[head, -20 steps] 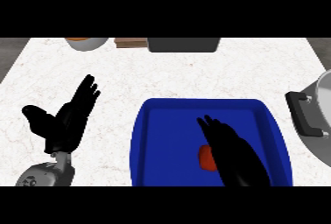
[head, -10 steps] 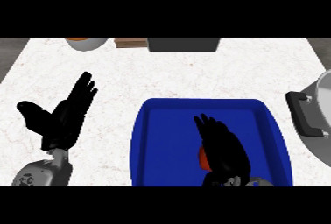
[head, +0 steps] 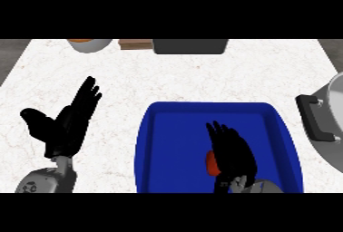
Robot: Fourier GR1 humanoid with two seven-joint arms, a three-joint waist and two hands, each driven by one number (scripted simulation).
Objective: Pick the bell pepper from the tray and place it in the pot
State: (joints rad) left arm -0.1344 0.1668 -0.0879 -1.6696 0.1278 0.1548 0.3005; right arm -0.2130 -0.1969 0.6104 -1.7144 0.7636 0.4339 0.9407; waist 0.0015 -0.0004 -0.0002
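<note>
I see my right hand (head: 231, 152) over the blue tray (head: 155, 136), fingers stretched forward and close together. They cover the red bell pepper (head: 210, 163), which lies in the tray and shows only at their left side. My left hand (head: 64, 127) rests at the left, fingers spread. The pot (head: 326, 122) stands right of the tray.

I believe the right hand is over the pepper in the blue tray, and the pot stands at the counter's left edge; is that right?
Not quite: the pot stands at the counter's right edge, not the left, as the head view shows. The right hand is indeed over the pepper in the blue tray.
</note>
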